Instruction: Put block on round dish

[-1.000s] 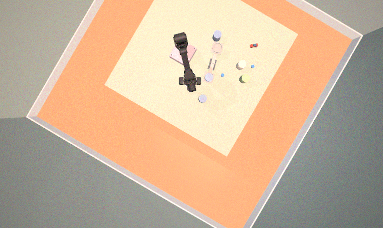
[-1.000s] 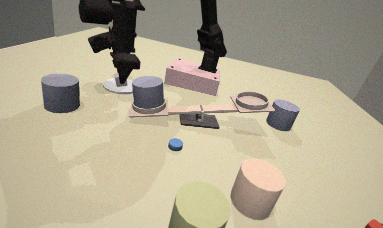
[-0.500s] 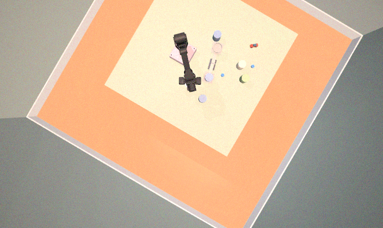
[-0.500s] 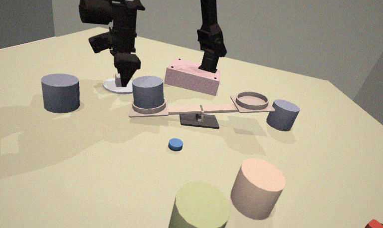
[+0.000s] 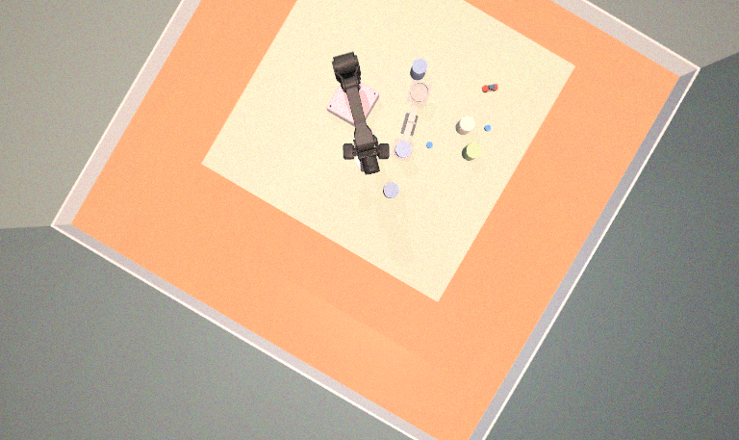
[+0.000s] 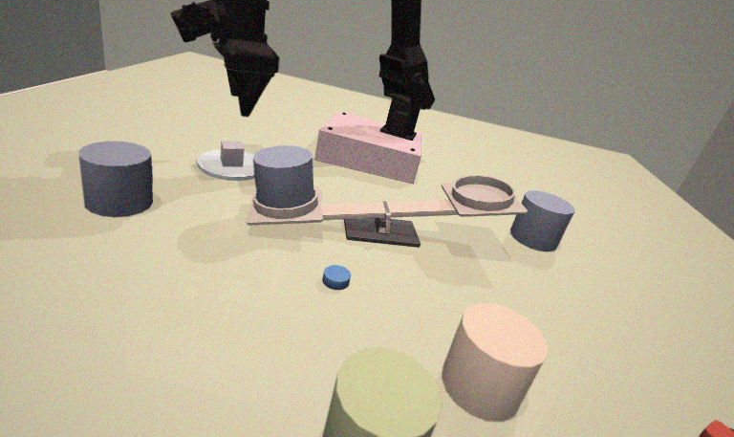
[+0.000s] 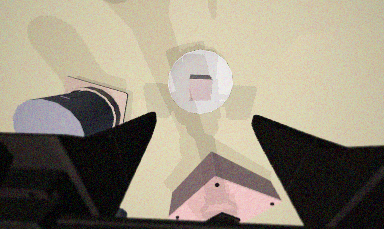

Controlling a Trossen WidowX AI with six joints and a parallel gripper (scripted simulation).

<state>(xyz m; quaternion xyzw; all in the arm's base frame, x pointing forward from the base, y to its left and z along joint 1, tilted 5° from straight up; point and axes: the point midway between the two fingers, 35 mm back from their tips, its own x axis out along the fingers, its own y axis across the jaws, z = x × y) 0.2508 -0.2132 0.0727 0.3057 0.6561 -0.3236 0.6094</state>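
Gripper (image 5: 369, 166) (image 6: 246, 113) (image 7: 203, 117) approx. fully open, nothing btwn fingers, above and apart from block (image 6: 231, 154) (image 7: 200, 89). Block sits on round white dish (image 6: 216, 164) (image 7: 178, 82) on counter (image 6: 161, 302) (image 7: 325, 44). Block upright, flat face up; long axis: can't tell, looks near-cubic. One cup (image 5: 403, 149) (image 6: 284, 175) (image 7: 47, 120) on balance's low end (image 5: 395, 156) (image 6: 257, 216) (image 7: 122, 100).

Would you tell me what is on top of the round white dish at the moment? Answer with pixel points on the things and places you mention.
A small block (image 6: 231, 154) (image 7: 200, 88) sits on the dish (image 6: 208, 164) (image 7: 179, 81). The part of the dish directly beneath the block is covered, so it cannot be seen.
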